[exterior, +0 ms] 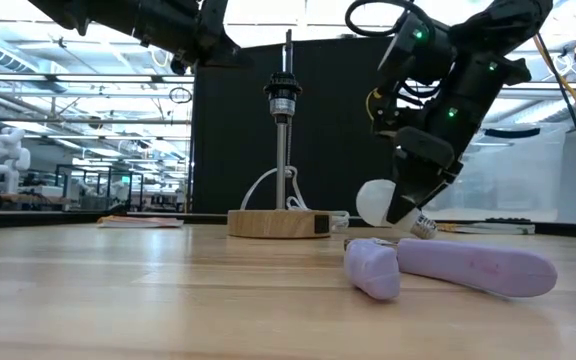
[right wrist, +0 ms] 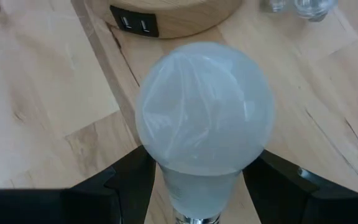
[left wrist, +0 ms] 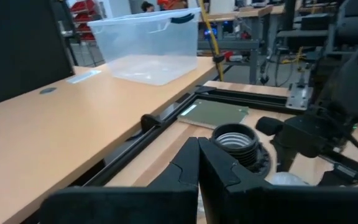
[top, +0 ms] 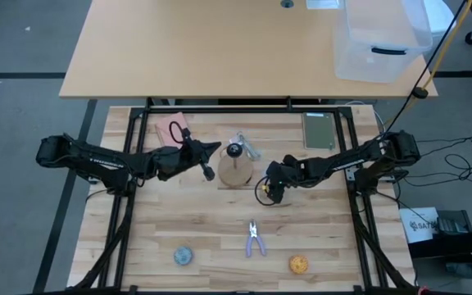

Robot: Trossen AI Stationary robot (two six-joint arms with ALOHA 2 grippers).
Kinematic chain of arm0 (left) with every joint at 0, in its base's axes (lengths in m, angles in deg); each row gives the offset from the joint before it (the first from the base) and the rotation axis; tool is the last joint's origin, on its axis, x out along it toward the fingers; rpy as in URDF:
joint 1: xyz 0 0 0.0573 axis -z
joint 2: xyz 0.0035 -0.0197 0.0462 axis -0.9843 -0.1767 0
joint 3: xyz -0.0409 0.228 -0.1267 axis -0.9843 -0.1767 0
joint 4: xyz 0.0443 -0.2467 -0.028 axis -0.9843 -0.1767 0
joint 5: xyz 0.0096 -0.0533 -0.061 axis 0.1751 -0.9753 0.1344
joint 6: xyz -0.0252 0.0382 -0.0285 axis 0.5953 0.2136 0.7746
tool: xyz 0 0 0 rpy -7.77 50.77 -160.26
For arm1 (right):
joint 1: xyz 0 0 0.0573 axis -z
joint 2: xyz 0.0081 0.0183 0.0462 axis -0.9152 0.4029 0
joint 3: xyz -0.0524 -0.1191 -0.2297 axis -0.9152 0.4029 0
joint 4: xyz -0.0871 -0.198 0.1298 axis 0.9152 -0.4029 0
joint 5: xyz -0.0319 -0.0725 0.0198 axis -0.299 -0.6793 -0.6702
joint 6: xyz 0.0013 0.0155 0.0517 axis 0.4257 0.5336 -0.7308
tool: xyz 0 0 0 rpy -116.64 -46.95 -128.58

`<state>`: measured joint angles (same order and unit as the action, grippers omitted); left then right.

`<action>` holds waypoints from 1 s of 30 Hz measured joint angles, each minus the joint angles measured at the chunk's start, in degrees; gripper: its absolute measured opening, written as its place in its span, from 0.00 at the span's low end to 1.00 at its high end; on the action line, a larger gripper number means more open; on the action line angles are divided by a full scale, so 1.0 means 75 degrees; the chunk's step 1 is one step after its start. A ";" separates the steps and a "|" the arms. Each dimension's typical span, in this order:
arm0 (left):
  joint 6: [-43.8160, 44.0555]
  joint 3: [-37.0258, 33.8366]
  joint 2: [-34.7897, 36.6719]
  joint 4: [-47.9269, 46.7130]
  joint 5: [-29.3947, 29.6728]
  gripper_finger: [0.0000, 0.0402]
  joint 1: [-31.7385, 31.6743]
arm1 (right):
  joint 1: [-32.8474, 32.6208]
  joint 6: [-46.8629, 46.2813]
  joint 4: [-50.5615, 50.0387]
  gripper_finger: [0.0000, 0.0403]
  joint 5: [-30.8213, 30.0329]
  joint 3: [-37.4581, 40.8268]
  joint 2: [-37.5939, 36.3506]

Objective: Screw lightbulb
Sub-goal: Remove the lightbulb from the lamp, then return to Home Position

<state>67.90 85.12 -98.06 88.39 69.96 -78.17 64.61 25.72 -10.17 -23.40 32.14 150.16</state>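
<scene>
The white frosted lightbulb [right wrist: 204, 118] sits between the fingers of my right gripper [top: 272, 180], low over the table just right of the round wooden stand [top: 235, 173]. The stand's upright post carries a black screw socket [exterior: 283, 97] at its top. My left gripper [top: 210, 151] is shut and empty. It hovers at socket height just left of the socket [left wrist: 236, 140], apart from it. My right gripper pinches the bulb's narrow neck [right wrist: 194, 186] between its two fingers [right wrist: 126, 180], just above the silvery screw base [exterior: 423, 227]. The fingers slant down from the table's right. The round dome [exterior: 376, 203] points toward the stand. I cannot tell whether the bulb touches the table.
Purple-handled pliers [top: 255, 239], a blue-grey ball [top: 183, 256] and an orange ball [top: 299, 264] lie toward the near edge. A pink item [top: 170, 129] and a green board [top: 319, 129] lie at the back. A clear bin [top: 381, 37] stands on the far table.
</scene>
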 joint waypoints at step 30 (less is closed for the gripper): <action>-0.0682 -0.0129 0.3323 -0.2546 -0.1519 0.00 0.0105 | -0.0006 0.1775 0.0298 0.67 -0.0955 -0.0385 -0.0516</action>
<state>62.78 84.16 -73.14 69.29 58.58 -77.38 64.57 39.03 -7.93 -30.56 29.26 146.29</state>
